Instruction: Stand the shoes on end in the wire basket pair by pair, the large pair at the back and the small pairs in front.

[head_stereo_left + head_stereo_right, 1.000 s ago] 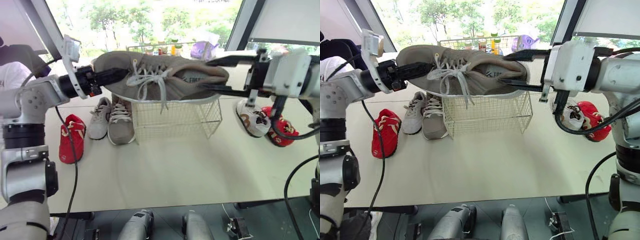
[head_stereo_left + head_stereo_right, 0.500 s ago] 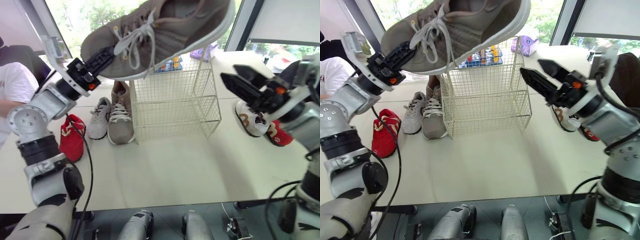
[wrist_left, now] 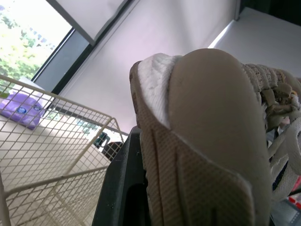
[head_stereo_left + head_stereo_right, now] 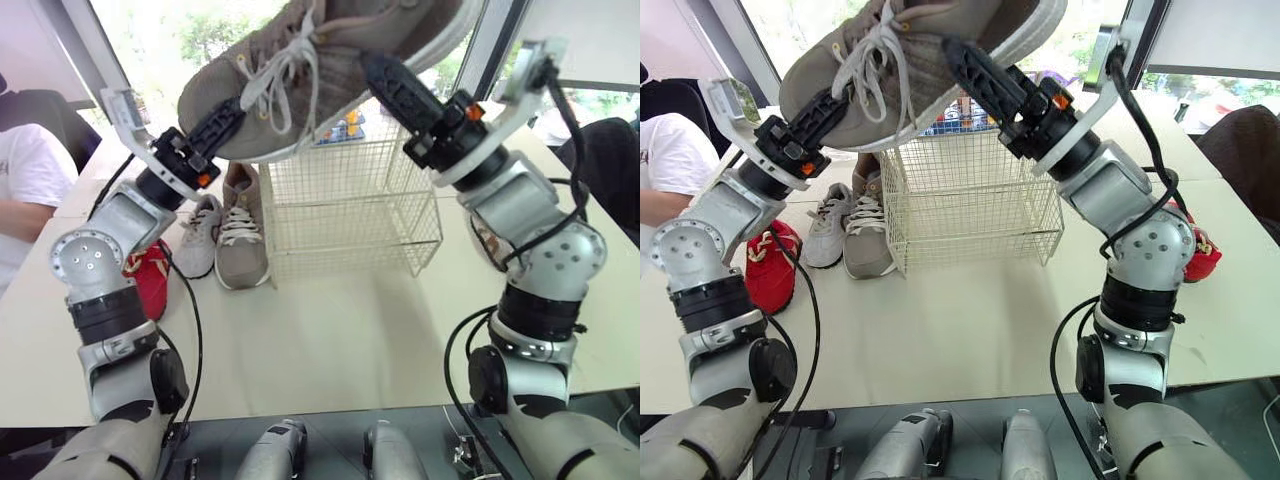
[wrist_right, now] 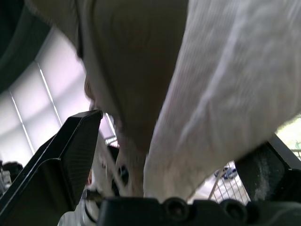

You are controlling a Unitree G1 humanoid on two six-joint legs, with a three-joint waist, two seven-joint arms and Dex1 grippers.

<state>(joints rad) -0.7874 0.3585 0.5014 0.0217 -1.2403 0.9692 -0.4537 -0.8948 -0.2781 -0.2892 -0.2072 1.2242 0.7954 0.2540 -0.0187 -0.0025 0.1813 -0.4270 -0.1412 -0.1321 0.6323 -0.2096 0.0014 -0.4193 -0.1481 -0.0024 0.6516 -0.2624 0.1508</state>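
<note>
Grey-brown large suede sneaker with white laces (image 4: 330, 50) hangs tilted, toe lower than heel, high over the white wire basket (image 4: 350, 205) in the left eye view. The left hand (image 4: 230, 112) is clenched on its toe, and the right hand (image 4: 385, 80) is raised to its underside toward the heel end. The basket stands on the pale desk (image 4: 330, 320). Just beside it on the robot's left lie a matching grey-brown sneaker (image 4: 240, 240), a light grey sneaker (image 4: 198, 238) and a red shoe (image 4: 145, 282). A person in a white shirt (image 4: 25, 190) sits at the desk's left edge. In the right eye view a second red shoe (image 4: 1200, 255) lies behind the right arm. In the left wrist view the sneaker's rounded toe presses against a black finger (image 3: 120, 188), with basket wire behind. The right wrist view looks along the sneaker's white sole, which passes between two spread black fingers (image 5: 61, 160). That hand is released, with a gap between this finger and the shoe.
</note>
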